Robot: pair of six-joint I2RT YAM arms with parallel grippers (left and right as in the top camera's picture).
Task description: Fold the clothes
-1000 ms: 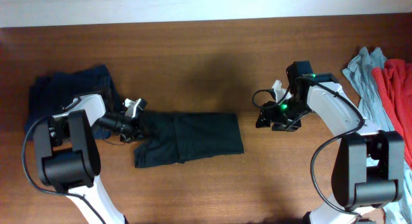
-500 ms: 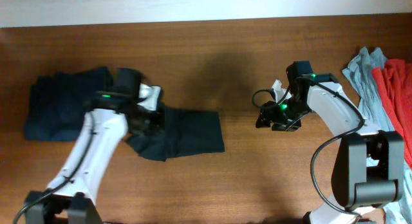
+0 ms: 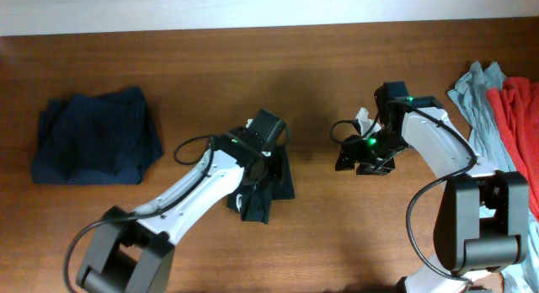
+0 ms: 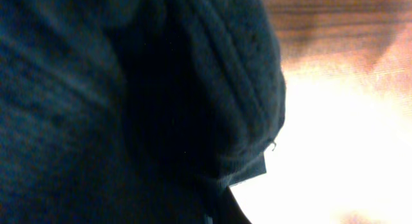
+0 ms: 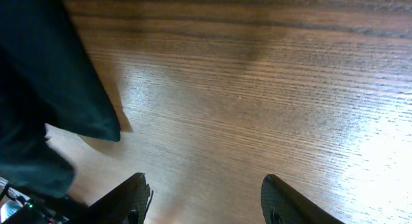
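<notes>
Overhead: left gripper (image 3: 258, 162), jaws shut, sits over the bunched black T-shirt (image 3: 271, 189) at centre. Left wrist: cloth fills the view and is probably pinched; a shallow pinch could slip and spoil the fold. Right wrist: right gripper (image 5: 205, 188) partly open, empty.

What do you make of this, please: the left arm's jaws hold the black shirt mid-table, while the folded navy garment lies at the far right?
Not quite. The overhead view shows the folded navy garment at the far left, on the left arm's side; it is the red garment that lies at the far right. The rest stands: the jaws of the left arm hold the black shirt mid-table.
</notes>
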